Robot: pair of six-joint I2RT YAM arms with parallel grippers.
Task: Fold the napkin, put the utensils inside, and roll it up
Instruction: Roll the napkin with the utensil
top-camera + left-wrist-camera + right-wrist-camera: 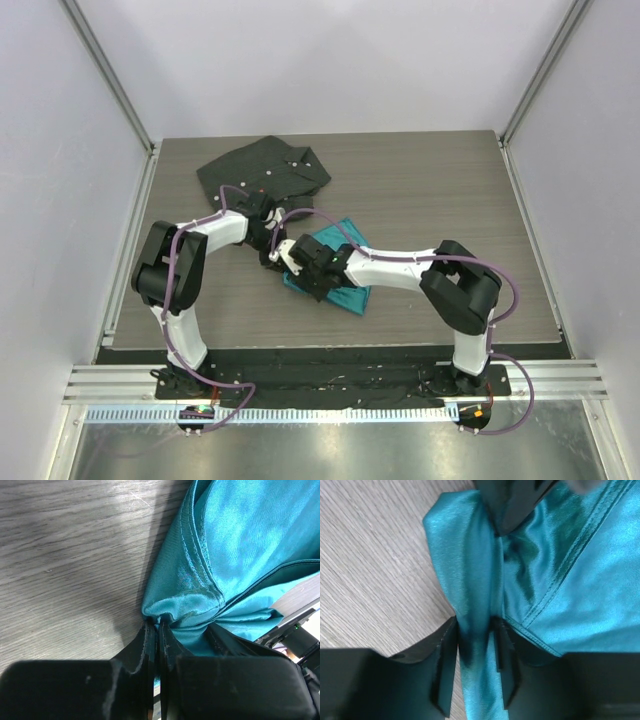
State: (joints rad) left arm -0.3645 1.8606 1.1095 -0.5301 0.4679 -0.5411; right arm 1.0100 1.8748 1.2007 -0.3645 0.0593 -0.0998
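Pinching napkin (240,540) corner in left tool (154,626), fingers pressed together on the cloth. Straddling a bunched ridge with right tool (474,625); not telling whether clamped. Locating napkin mid-surface (430,190), beside black shirt (262,170). Judging fold barely begun; fork unseen, inserting and rolling remaining. Finding no readable writing.

Top view looks down from behind my arm bases over the whole tabletop (420,190) — both wrist views sit tight in, facing down, sharing the same napkin (240,540) bunch.
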